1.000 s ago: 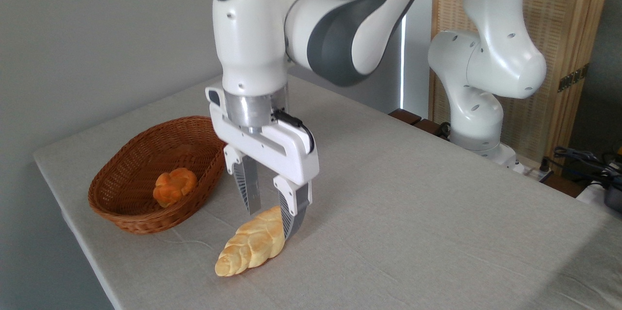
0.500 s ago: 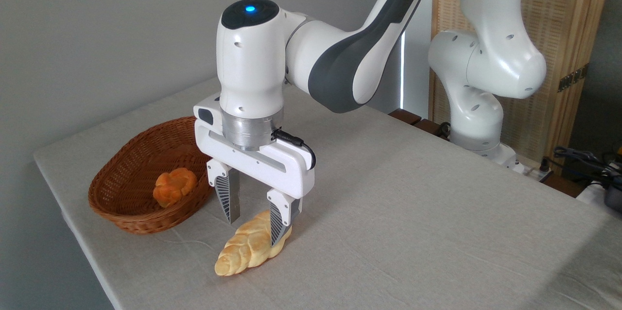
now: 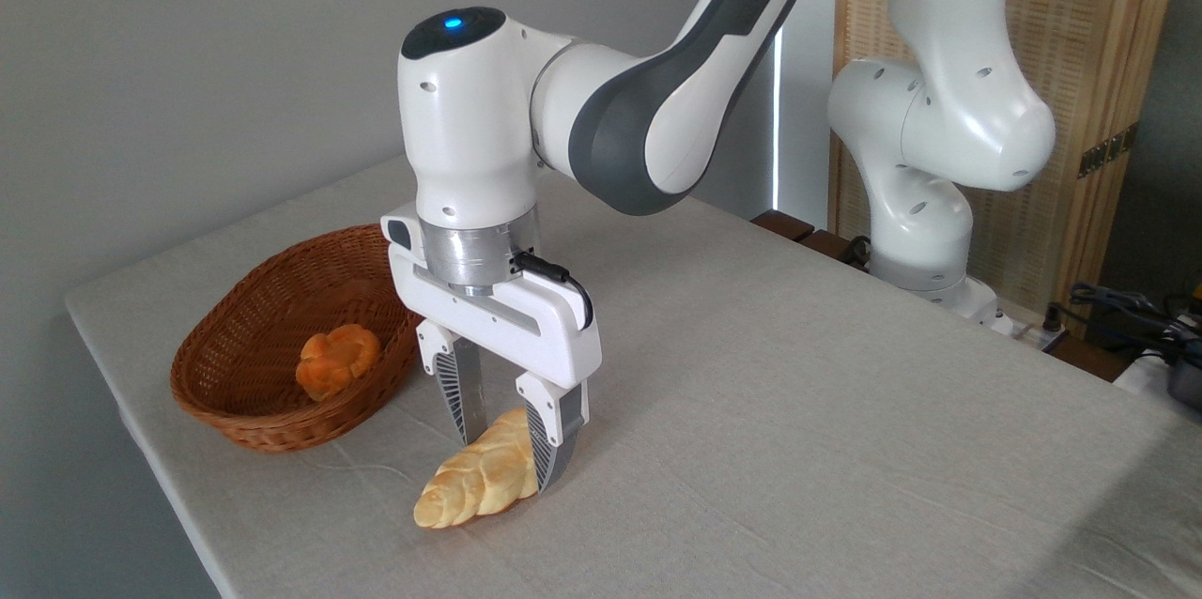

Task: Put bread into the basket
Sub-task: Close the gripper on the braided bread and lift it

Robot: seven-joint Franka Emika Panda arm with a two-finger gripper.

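The bread [image 3: 467, 488], a long pale-golden braided loaf, lies on the grey tablecloth toward the front of the view. My gripper [image 3: 508, 464] points down over its far end and is open, one finger on each side of the loaf and close against it. The loaf rests on the cloth. The basket [image 3: 246, 427], oval reddish-brown wicker, stands to the left of the gripper, its near rim just beside the left finger.
A small orange knotted bun [image 3: 336, 360] lies inside the basket. The table's left edge runs well to the left of the loaf. The arm's white base [image 3: 925, 233] stands at the back right, with cables [image 3: 1127, 308] beyond it.
The gripper has come down and shifted left over the loaf's far end, turning a little. Its fingers now straddle the bread lower down. The loaf has hardly moved.
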